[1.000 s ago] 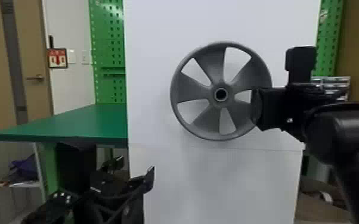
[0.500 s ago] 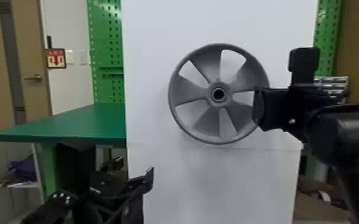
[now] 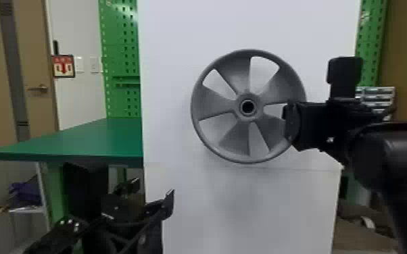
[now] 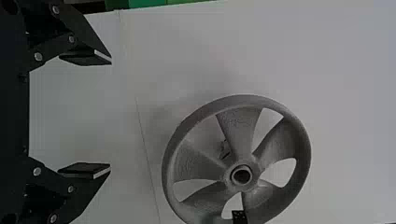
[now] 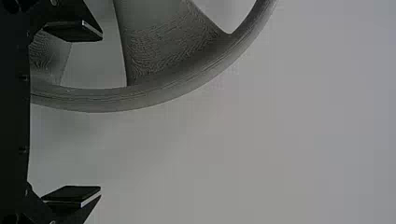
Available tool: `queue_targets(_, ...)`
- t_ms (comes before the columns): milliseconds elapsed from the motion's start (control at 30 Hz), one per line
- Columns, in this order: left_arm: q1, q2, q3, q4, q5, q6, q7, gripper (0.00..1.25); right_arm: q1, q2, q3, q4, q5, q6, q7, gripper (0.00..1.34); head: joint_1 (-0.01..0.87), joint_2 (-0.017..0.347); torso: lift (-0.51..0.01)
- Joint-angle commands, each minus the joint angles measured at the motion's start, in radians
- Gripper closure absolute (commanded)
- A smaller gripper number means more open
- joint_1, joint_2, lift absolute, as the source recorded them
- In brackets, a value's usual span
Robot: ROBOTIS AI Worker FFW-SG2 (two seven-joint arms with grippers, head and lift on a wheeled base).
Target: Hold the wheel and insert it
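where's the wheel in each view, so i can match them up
head view: the wheel, whole outline, slightly right of centre
left wrist view: most of it, hub included, out beyond the left gripper's open fingers
right wrist view: close up, only some rim and blades, partly behind one finger of the right gripper
shared landmark: the white board behind it

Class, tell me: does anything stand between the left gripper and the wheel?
Nothing visible does: in the left wrist view, a gap parts the left gripper from the wheel, with the white panel behind.
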Motion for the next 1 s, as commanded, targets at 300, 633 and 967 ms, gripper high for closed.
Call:
queue_targets(300,0.004,0.000,0.007,0.000,0.000,0.000,0.001,0.44,0.108,-0.008,-0.018,-0.220,-0.034,0.046,0.000,0.13,0.181,0.098,-0.494)
queue_targets(633,0.009,-0.002,0.018,0.000,0.006,0.000,0.000,0.44,0.276,-0.009,-0.066,-0.426,-0.049,0.043,0.000,0.13,0.181,0.098,-0.494)
queue_targets(967,0.012,-0.006,0.031,0.000,0.017,-0.002,0.007,0.43,0.426,-0.014,-0.083,-0.521,-0.066,0.011,0.000,0.12,0.181,0.098,-0.494)
